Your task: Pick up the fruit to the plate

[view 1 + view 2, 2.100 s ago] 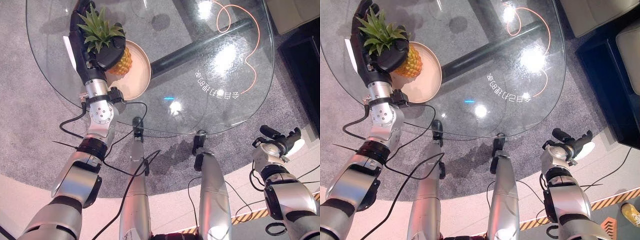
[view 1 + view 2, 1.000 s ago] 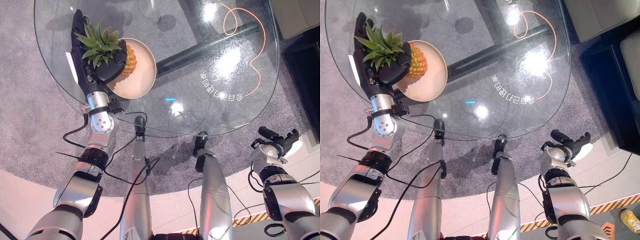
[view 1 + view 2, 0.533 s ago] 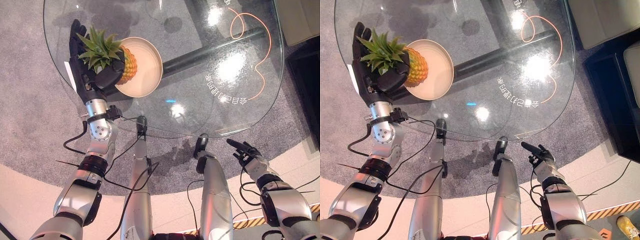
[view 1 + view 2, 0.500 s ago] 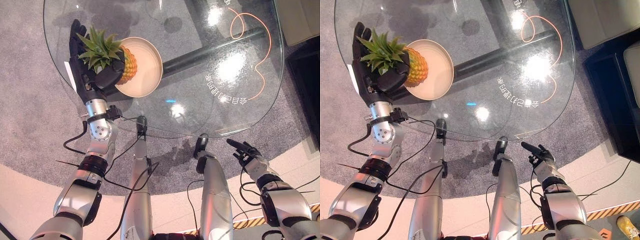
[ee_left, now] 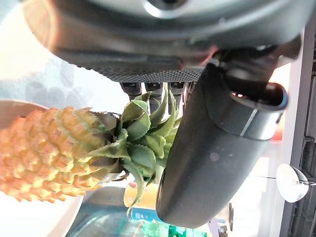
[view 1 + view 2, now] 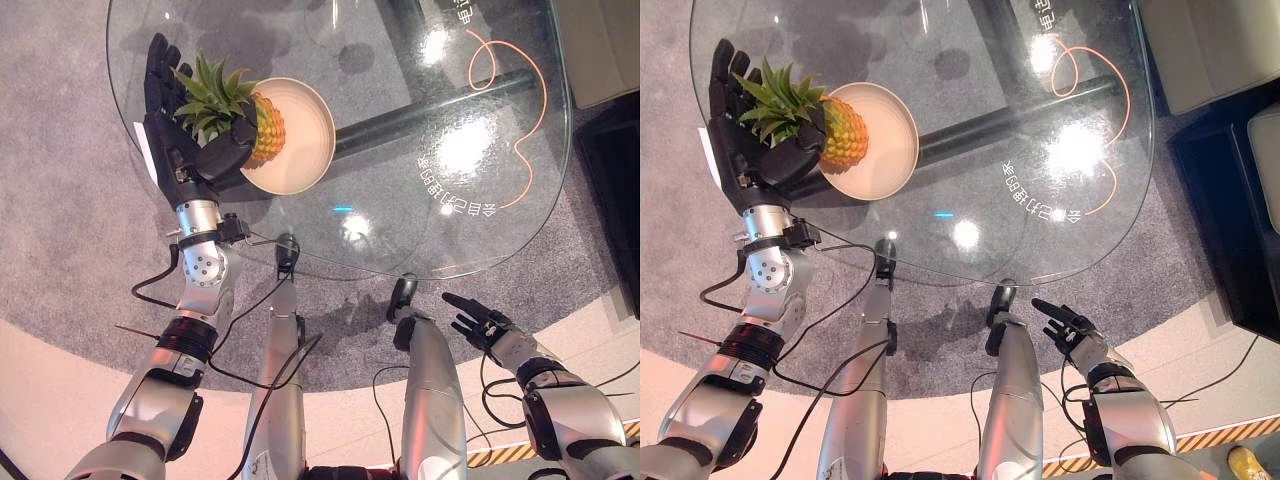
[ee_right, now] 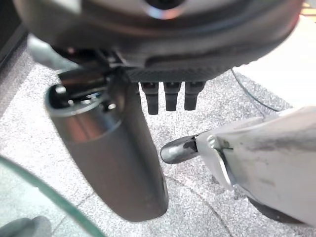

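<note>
We see the left hand (image 6: 185, 150) reaching over the near-left part of the round glass table (image 6: 420, 215), with its thumb curled across the base of the pineapple's green crown and its fingers (image 6: 158, 68) extending straight up behind the leaves. In the left wrist view, the thumb (image 5: 212, 153) lies over the leaves and the fingers stand behind the crown, so the hand is open around the pineapple's leafy top without gripping it. The fruit lies on its side: its orange body extends away from the palm, toward the thumb side, and rests on the cream plate (image 6: 305, 150), while the crown stays within the hand, over the plate's rim nearest the palm. The plate sits just beside the hand, on the side of its thumb, touching the glass.

Well apart from that hand, the right hand (image 6: 1068, 325) hangs low at the robot's right side, off the table's near edge and above the grey carpet (image 6: 60, 220). Its fingers are stretched out and spread, holding nothing; in the right wrist view, the thumb (image 7: 118, 153) stands straight beside the row of straight fingers (image 7: 168, 96), with carpet past them.

Beyond both hands, on the far-right part of the glass, an orange looped line (image 6: 520, 120) and white lettering (image 6: 455, 195) mark the tabletop, and a dark bar (image 6: 420, 110) of the table's base shows through it.
</note>
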You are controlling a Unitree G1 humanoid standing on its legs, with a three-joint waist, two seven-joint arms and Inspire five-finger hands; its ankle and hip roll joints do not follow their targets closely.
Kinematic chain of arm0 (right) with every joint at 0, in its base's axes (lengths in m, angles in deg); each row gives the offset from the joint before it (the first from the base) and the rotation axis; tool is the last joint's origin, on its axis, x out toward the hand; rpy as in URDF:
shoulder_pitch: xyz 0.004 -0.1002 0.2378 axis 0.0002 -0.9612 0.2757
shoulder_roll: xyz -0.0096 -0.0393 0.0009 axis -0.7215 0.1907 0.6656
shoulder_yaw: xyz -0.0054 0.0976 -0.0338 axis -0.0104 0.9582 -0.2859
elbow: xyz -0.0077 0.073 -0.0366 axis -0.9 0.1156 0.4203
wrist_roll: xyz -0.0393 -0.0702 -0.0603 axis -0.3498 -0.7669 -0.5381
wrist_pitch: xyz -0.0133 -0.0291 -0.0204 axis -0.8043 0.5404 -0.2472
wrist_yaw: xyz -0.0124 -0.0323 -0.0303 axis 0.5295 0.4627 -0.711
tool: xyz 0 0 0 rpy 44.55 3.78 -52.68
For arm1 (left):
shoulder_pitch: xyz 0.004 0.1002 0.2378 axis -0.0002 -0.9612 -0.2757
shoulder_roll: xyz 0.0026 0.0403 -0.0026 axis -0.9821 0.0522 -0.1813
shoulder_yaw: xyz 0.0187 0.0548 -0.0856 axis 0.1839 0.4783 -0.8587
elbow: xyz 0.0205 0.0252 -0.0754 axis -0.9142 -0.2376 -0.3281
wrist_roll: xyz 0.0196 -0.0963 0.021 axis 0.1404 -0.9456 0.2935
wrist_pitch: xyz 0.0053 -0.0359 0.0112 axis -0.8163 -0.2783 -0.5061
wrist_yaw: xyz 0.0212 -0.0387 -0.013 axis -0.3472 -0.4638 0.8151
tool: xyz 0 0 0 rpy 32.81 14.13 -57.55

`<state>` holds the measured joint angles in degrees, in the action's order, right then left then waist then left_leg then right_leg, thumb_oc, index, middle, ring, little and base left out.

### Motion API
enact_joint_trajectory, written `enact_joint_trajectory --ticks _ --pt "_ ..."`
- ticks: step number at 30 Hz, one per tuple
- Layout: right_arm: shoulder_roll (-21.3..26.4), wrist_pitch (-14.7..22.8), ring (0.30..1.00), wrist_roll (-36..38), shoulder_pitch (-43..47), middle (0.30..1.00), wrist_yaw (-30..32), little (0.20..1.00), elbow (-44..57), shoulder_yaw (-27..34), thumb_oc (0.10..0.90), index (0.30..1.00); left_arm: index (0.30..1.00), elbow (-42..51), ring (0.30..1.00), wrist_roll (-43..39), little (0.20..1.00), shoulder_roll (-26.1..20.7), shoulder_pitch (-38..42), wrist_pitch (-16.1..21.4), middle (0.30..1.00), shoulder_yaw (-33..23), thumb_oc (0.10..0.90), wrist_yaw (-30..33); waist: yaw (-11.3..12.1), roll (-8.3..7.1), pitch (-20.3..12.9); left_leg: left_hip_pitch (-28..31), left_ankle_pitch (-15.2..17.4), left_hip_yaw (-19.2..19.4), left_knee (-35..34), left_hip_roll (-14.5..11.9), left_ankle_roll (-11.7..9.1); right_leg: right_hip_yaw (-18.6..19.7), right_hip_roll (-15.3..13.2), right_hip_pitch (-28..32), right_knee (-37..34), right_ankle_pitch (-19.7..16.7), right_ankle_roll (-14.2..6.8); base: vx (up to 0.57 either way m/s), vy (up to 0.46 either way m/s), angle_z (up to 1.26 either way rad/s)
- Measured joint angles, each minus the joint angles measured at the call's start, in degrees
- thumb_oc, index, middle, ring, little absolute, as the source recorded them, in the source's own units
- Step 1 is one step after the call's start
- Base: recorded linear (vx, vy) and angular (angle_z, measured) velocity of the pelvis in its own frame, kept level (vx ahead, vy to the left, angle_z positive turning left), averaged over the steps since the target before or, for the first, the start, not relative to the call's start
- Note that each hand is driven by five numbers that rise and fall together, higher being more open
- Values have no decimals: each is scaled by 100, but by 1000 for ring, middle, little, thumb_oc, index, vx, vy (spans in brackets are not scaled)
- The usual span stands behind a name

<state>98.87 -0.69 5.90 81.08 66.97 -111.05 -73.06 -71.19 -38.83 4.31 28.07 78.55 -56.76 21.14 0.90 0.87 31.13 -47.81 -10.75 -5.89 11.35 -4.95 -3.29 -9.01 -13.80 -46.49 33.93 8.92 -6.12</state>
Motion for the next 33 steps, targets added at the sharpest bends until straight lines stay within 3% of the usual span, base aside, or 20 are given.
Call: enact_joint_trajectory --ticks 33 --pt "25 -73 900 3 -176 900 55 900 94 206 800 900 900 1225 900 94 900 -28 -289 -201 900 -8 800 -492 138 -33 1 289 -84 -11 -237 -18 64 -51 -6 203 25 20 2 -2 -1 1"
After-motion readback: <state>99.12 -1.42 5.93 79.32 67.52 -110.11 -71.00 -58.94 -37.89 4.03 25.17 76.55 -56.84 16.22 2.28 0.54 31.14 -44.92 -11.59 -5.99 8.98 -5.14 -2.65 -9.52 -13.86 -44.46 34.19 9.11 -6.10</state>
